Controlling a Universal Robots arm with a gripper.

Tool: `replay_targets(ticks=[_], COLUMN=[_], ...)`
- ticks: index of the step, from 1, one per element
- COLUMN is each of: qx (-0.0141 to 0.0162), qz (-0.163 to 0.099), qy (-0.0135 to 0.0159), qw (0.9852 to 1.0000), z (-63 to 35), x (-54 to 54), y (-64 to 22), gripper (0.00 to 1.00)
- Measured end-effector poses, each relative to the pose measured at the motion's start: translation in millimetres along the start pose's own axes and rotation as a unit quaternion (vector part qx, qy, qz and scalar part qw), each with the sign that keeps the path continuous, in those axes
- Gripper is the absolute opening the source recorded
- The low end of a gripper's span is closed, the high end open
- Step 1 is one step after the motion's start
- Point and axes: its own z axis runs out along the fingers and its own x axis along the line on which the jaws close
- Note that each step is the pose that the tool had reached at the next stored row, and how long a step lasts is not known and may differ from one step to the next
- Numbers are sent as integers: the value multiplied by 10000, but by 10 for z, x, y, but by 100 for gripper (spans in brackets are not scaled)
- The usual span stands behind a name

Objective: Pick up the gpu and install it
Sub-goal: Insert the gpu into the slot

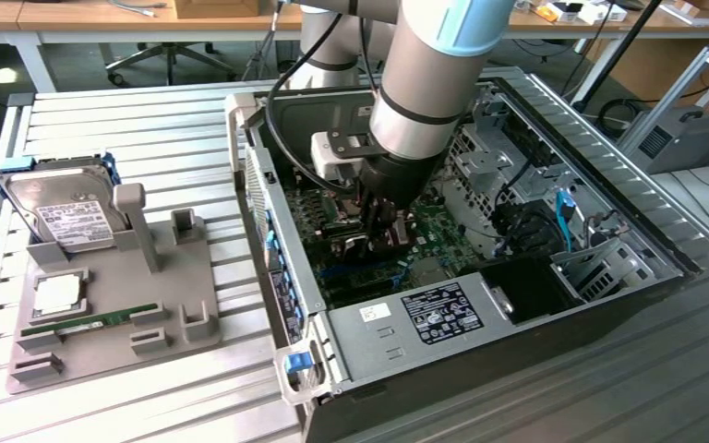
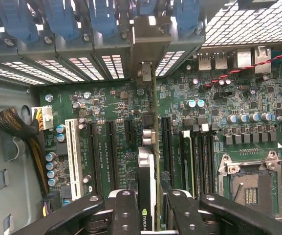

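Observation:
The gpu (image 2: 147,166) stands on edge over the green motherboard (image 2: 116,107), seen edge-on, with a logo on its black cooler. Its silver end bracket (image 2: 150,44) reaches the rear slot openings of the case. My gripper (image 2: 148,198) is shut on the gpu, one black finger (image 2: 125,210) on each side of it. The card runs in line with the black expansion slots (image 2: 110,147); whether it sits in one I cannot tell. In the exterior view my gripper (image 1: 379,235) is down inside the open computer case (image 1: 453,314), with the dark gpu (image 1: 365,247) between its fingers.
A grey fixture tray (image 1: 121,305) at the exterior view's left holds a silver hard drive (image 1: 66,217), a processor chip (image 1: 56,293) and a green memory stick (image 1: 90,321). Blue slot latches (image 2: 57,19), a cable bundle (image 2: 18,127) and the empty processor socket (image 2: 253,186) surround the card.

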Motion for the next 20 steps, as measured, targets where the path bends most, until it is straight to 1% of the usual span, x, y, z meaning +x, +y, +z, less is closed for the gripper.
replay_targets(ticks=[4, 7, 12, 20], qx=[1, 12, 11, 10], qz=[0, -1, 0, -1], qy=[-3, -4, -3, -25], qw=[10000, 10000, 10000, 10000], z=[-7, -35, -38, -34], x=[-1, -1, -6, -15], y=[0, 2, 3, 4], gripper=[27, 27, 27, 27])
